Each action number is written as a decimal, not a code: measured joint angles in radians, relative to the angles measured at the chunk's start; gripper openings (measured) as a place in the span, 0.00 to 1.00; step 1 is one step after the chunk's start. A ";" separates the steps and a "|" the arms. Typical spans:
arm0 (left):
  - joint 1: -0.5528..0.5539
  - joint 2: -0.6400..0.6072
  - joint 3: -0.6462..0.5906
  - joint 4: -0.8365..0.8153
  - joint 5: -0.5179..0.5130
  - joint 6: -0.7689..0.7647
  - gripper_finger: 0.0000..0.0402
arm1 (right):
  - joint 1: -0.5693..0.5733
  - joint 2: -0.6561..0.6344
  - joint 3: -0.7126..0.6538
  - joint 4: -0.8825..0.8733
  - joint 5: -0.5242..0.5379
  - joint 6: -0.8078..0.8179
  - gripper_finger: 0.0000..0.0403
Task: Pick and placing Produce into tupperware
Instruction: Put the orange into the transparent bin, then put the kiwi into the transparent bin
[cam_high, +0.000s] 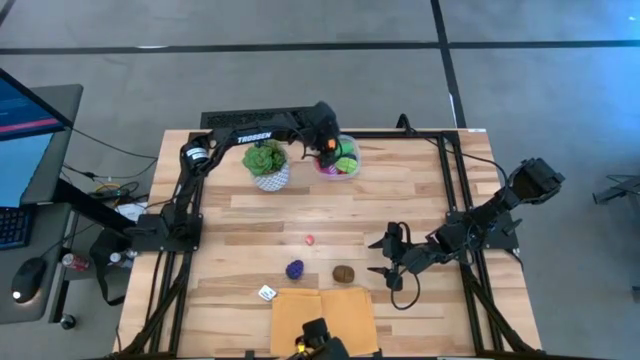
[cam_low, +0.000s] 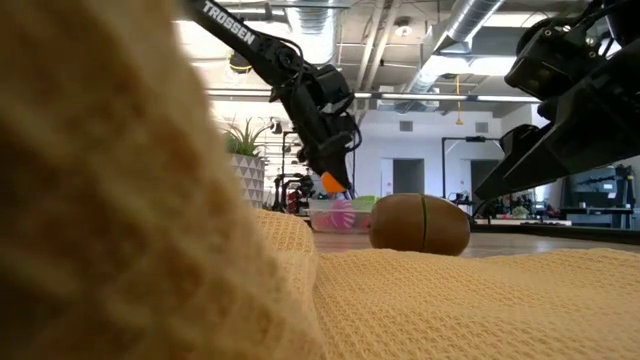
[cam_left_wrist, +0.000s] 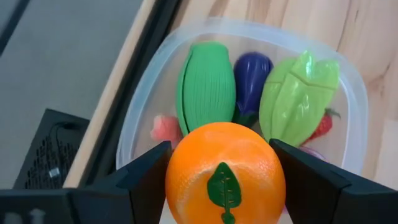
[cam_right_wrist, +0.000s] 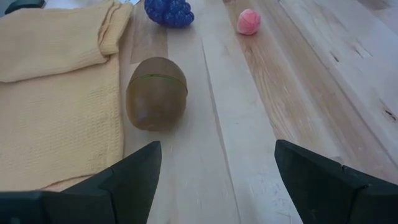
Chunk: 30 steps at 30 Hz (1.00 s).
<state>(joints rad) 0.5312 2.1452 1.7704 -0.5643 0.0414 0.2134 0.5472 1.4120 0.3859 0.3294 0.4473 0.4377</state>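
Wooden slats form the work table (cam_high: 400, 215), with a yellow woven cloth (cam_high: 322, 310) at its near edge. Just beyond the cloth lies a brown kiwi (cam_right_wrist: 156, 93), on its side, long axis roughly along the boards, seam encircling its middle. Right gripper (cam_high: 383, 258) hovers low beside it with fingers spread wide and nothing between them, facing the fruit, a stance that suits an approach to pick it. Close by sit a purple grape cluster (cam_high: 295, 269) and, slightly farther, a small pink piece (cam_high: 310, 240), both loose on the wood. At the far edge stands a potted plant (cam_high: 268, 164); next to it, the clear tupperware (cam_left_wrist: 356, 118) already holds green, purple and red pieces lying side by side, long axes parallel. Left gripper (cam_left_wrist: 224, 180) hangs directly above this container, clamping an orange (cam_left_wrist: 225, 171), leaf mark facing the wrist camera, presumably positioned for release inside.
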 joint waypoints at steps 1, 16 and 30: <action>0.000 0.000 0.000 -0.010 0.000 0.000 0.62 | 0.000 0.000 0.000 0.001 0.000 0.000 0.83; -0.010 0.000 0.000 -0.010 0.027 -0.029 0.71 | 0.000 0.000 0.000 0.008 -0.001 0.007 0.83; -0.022 -0.001 0.026 -0.058 0.050 0.019 0.76 | 0.000 0.000 0.000 0.008 -0.001 0.007 0.83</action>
<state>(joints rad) 0.5092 2.1440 1.7963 -0.6220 0.0912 0.2326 0.5476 1.4120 0.3862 0.3370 0.4465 0.4450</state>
